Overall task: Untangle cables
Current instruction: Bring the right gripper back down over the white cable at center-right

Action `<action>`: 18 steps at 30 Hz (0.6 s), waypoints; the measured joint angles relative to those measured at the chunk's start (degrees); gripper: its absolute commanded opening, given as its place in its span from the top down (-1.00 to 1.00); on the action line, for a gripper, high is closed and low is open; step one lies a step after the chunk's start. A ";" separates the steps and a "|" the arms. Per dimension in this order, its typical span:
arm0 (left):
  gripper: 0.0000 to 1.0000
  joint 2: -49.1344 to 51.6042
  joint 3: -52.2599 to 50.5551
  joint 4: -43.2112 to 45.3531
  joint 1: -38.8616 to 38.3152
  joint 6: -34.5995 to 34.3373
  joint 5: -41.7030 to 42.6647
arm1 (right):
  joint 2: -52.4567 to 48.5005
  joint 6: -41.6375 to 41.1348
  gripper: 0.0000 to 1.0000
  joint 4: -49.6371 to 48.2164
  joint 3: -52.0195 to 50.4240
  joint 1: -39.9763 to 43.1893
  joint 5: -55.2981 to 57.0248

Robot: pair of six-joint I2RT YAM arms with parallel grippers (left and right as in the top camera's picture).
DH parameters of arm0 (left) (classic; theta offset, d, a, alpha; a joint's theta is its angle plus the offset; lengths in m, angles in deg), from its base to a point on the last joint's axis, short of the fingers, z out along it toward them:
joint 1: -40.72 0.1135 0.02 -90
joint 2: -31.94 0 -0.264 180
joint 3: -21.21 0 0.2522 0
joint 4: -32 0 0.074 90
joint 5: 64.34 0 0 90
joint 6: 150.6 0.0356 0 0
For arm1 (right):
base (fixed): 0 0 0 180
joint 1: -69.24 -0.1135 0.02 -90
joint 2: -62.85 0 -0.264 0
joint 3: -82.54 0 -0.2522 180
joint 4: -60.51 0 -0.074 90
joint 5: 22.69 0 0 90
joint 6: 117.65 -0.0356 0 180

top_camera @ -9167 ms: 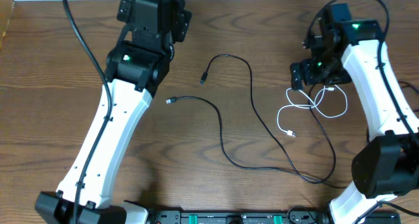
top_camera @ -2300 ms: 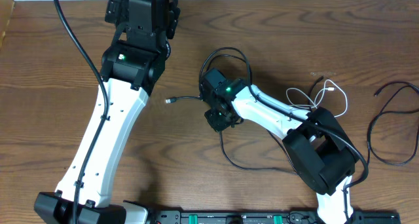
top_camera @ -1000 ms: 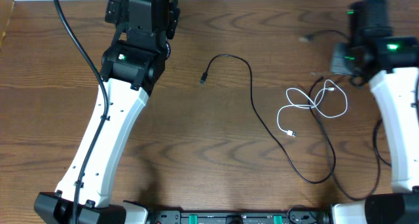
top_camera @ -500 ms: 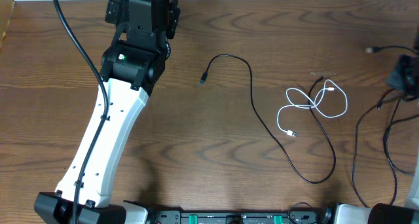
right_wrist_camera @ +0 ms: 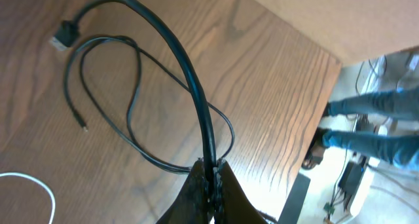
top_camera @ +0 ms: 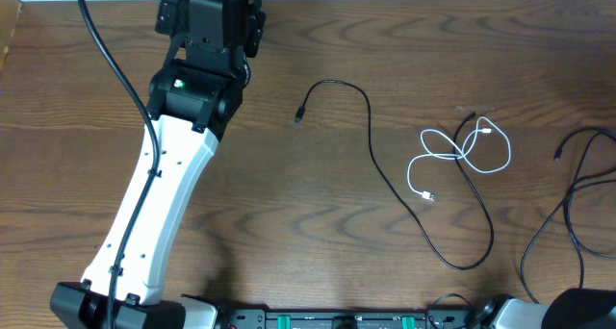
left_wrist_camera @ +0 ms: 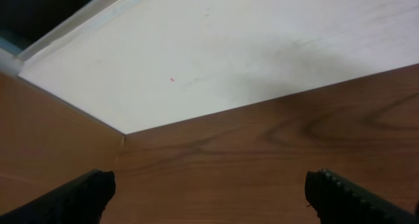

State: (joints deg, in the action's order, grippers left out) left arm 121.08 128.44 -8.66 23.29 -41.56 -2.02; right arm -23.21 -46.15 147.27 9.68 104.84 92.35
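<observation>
A long black cable [top_camera: 385,175] runs from its plug near the table's middle down and round to the white cable [top_camera: 462,154], whose loops it crosses. A second black cable [top_camera: 576,180] lies apart at the right edge. In the right wrist view my right gripper [right_wrist_camera: 211,170] is shut on this black cable [right_wrist_camera: 190,73], which arcs up to a plug [right_wrist_camera: 63,34]; the rest loops on the wood below. The right gripper itself is outside the overhead view. My left gripper [left_wrist_camera: 209,192] is open over bare wood at the table's far edge, and its fingers [left_wrist_camera: 78,196] hold nothing.
The left arm [top_camera: 164,175] stretches from the front left corner to the back of the table. A white wall [left_wrist_camera: 229,47] meets the table's far edge. The table's right edge [right_wrist_camera: 308,126] is close to the right gripper, with the floor beyond.
The right arm has swung right, out of the overhead view, dragging one black cable to the right edge, away from the other black cable and the white one. The left arm stayed still.
</observation>
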 measured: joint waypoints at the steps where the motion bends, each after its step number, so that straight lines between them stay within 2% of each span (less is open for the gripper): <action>1: -0.96 0.00 0.00 -0.11 0.00 0.00 0.39 | -0.55 -0.48 0.27 0.04 0.00 0.31 -0.26; 3: -0.96 0.00 0.00 -0.24 0.00 0.00 0.81 | -1.97 -0.48 -0.48 0.20 0.00 0.59 -0.76; 4: -0.96 0.00 0.00 -0.26 0.00 0.00 0.81 | -2.91 -0.50 -0.79 0.35 0.00 0.61 -0.98; 11: -0.96 0.00 0.00 -0.26 0.00 0.00 1.31 | -6.78 -0.61 -0.89 0.90 0.00 0.52 -2.97; 16: -0.96 0.00 0.00 -0.37 0.00 0.00 1.68 | -6.67 2.21 -0.70 -1.05 0.00 -1.22 -8.22; 18: -0.96 0.00 0.00 -0.42 0.00 0.00 1.70 | -6.56 4.02 -0.70 -1.92 0.00 -3.02 -11.47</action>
State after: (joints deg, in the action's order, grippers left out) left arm 121.08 128.44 -9.07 23.29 -41.56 -0.32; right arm -29.77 -42.13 145.34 9.68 101.82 80.87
